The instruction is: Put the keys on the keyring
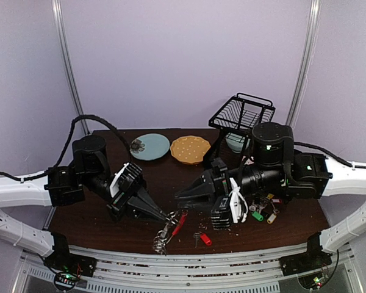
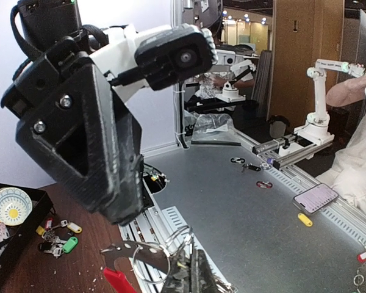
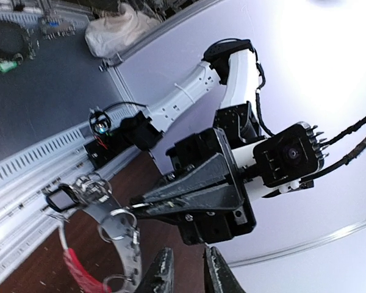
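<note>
Lavender walls frame a dark table point(image 1: 110, 229) where the left gripper point(image 1: 169, 215), clamped shut, holds the keyring point(image 1: 166, 235) aloft at the near edge. The right gripper point(image 1: 182, 194), slightly parted and apparently empty, hovers close. A red-tagged key point(image 1: 202, 237) lies loose, unthreaded.

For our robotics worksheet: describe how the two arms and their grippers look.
Both arms have white link shells with black joint housings and black cables. The left gripper and right gripper are black, wedge-shaped, tapering to thin fingers, each beside a white-and-black camera mount.
</note>
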